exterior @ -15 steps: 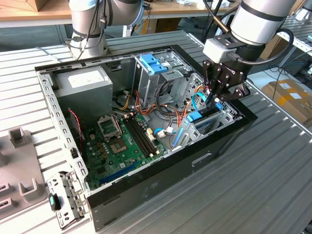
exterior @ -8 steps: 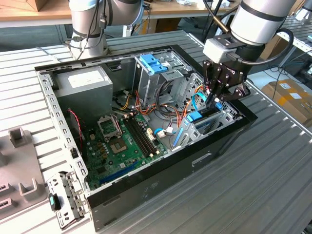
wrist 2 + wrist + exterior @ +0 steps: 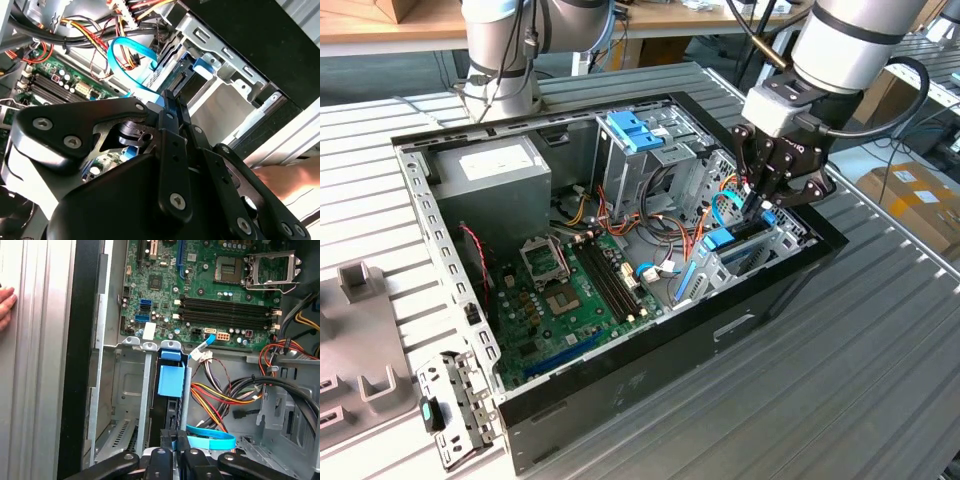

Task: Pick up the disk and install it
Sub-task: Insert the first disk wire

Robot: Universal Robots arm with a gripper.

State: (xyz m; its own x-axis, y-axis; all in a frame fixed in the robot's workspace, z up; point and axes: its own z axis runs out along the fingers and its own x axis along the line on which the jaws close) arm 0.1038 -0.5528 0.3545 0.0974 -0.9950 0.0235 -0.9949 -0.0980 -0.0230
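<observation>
In the exterior view, right of centre, the pincer (image 3: 757, 207) is matte black. The disk (image 3: 170, 380) shows a light-blue carrier over a dark body. The motherboard (image 3: 570, 300) is green, the case (image 3: 650, 380) black, the ribbed bench (image 3: 880, 370) grey, and the wires (image 3: 220, 395) red, yellow and orange.

Ribbed grey metal surface (image 3: 880, 380). Open computer case (image 3: 650, 385) sits on it; grey plastic holder (image 3: 355, 330) and a perforated metal bracket (image 3: 455, 405) lie at the exterior view's left, bracket just beside the case corner.
</observation>
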